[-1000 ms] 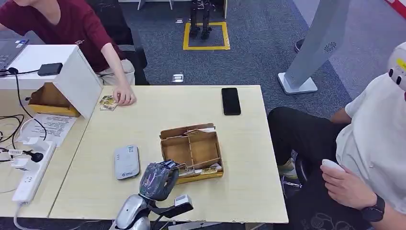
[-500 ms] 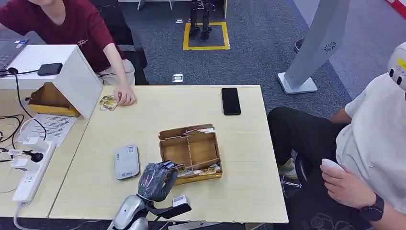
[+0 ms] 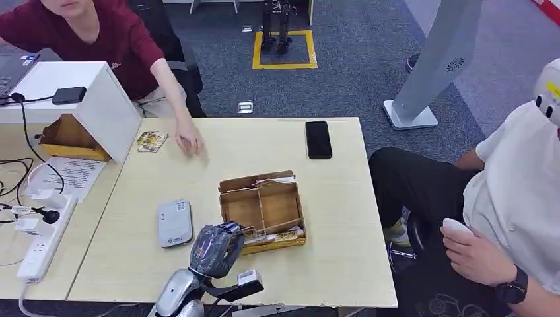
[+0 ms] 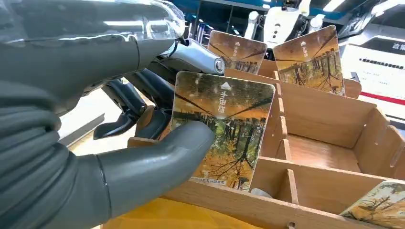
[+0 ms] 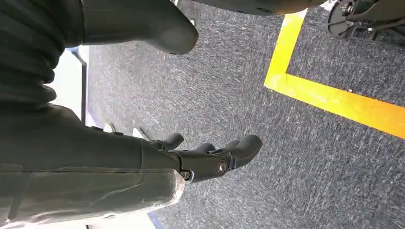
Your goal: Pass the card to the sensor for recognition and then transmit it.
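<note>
1. Left hand [image 3: 212, 249]: grey and dark-fingered, at the near left corner of the partitioned brown cardboard box [image 3: 263, 211] on the pale wooden table [image 3: 330, 218]. In the left wrist view the left hand [image 4: 102, 119] pinches an autumn-forest printed card [image 4: 222, 129] between the thick grey thumb and the darker fingers behind it; the card stands roughly upright, its lower edge at the box's near wall, so it is judged gripped but not yet lifted clear.

2. Right hand [image 5: 210, 155]: hangs over grey carpet with its fingers loosely curled and nothing in them.

3. Sensor: a flat white-grey rounded reader pad [image 3: 175, 223] lies on the table just beside the left hand, on the side away from the box, its long axis running away from the robot.

4. Governing relation: the reader lies to the left of the held card, near the hand; the left arm is the nearer one. The coming move is judged to be a lift out of the box and a short sideways carry, laying the card's face flat over the pad.

5. Also present: a person's hand [image 3: 190, 143] rests on the far part of the table near loose cards [image 3: 151, 141]; a black phone [image 3: 318, 139] lies beyond the box.
</note>
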Motion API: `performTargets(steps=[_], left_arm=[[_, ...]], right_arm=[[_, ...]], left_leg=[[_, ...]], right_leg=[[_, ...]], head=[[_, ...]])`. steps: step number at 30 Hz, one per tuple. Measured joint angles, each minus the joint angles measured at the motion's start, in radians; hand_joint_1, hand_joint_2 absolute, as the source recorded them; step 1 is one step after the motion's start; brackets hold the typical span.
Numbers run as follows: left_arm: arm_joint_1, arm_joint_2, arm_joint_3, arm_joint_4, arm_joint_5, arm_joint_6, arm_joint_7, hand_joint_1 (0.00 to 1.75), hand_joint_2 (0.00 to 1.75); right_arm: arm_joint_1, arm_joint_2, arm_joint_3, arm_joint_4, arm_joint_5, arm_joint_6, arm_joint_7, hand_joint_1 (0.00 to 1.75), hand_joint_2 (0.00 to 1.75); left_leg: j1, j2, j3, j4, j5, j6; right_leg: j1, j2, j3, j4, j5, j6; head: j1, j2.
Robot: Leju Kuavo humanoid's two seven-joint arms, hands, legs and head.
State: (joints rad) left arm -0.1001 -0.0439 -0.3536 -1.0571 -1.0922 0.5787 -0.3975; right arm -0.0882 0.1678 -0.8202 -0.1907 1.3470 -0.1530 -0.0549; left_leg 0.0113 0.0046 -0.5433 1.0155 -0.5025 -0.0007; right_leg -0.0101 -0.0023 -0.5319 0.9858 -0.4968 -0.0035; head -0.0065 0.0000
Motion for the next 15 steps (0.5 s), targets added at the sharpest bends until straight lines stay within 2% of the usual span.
performTargets(steps=[15], left_arm=[[0.001,0.003,0.000,-0.002,0.000,0.000,0.000,1.75,1.75]], right_arm=[[0.000,0.000,0.000,0.000,0.000,0.000,0.000,0.00,1.75]], left_leg=[[0.000,0.000,0.000,0.000,0.000,0.000]], right_leg=[[0.000,0.000,0.000,0.000,0.000,0.000]], head=[[0.000,0.000]])
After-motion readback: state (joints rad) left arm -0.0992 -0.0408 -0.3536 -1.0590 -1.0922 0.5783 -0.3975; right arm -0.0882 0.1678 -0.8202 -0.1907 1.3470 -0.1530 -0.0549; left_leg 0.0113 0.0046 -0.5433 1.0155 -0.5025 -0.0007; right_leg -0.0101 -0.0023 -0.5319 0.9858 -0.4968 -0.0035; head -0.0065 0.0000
